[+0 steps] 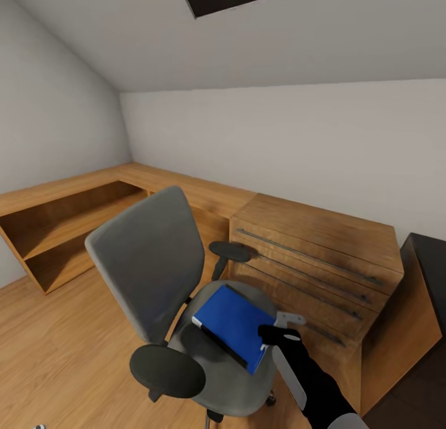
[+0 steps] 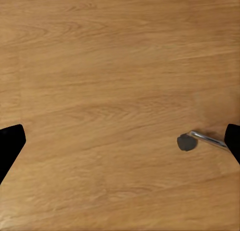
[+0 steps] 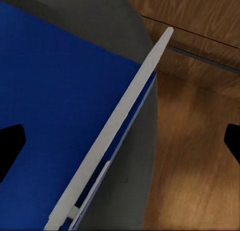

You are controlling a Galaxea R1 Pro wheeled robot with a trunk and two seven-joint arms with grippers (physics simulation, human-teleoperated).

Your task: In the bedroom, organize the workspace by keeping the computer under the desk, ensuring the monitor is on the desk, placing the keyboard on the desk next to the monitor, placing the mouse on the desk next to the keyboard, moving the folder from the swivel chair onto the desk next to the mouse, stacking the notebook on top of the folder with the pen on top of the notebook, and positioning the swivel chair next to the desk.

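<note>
While the folder point(image 1: 232, 320) lay on the swivel chair point(image 1: 155, 255) seat, the right gripper point(image 1: 282, 330) hovered released at its edge; the left gripper point(image 2: 120, 146) was spread wide over the wooden floor point(image 2: 100, 66)

Soft, even light is filling the room, with no visible lamp. The swivel chair point(image 1: 186, 305) is casting only a faint shadow on the wooden floor point(image 1: 56, 348), and dark smudges are showing across the wooden chest point(image 1: 310, 262). The head view is bending straight lines toward its edges. The renders are looking slightly soft, and the folder point(image 3: 55, 116) is appearing flatly saturated, without glare.
</note>
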